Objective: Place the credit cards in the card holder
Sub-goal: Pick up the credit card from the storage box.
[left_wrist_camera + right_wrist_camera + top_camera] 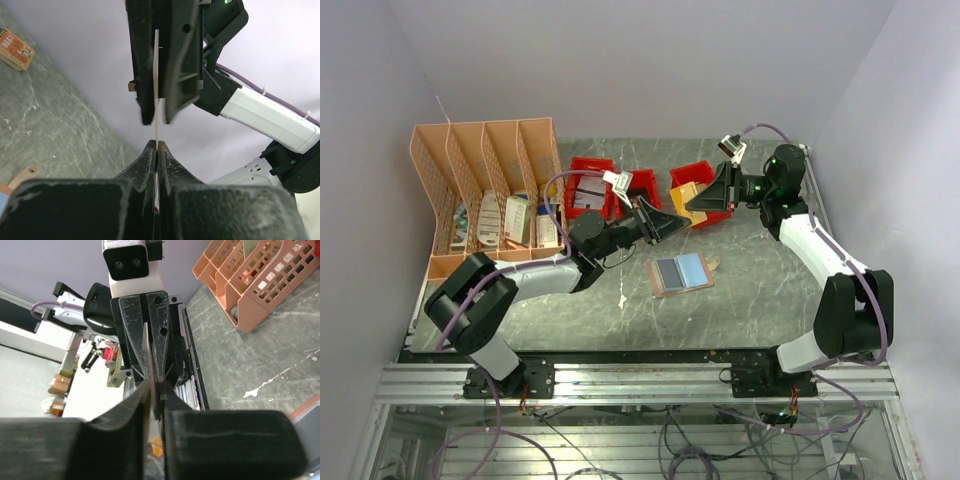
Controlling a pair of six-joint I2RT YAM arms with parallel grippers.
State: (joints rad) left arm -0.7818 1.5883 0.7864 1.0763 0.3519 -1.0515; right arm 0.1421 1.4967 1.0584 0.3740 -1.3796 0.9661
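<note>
A thin credit card [157, 75] hangs edge-on in the air between my two grippers, which meet tip to tip above the table. My left gripper [676, 226] [157, 146] is shut on its near edge. From the other side my right gripper [698, 201] [155, 384] is slightly open around the same credit card [146, 347], its fingers [172, 60] facing mine. The tan card holder [682, 272] lies unfolded on the table below them, with a light blue card [692, 266] on its right panel. Its snap tab [27, 173] shows in the left wrist view.
A big peach desk organizer [485, 190] [260, 285] stands at the back left. Red bins [592, 186] line the back middle, another [698, 176] behind the right gripper. A small orange-labelled pack [15, 49] lies on the marbled table [760, 290].
</note>
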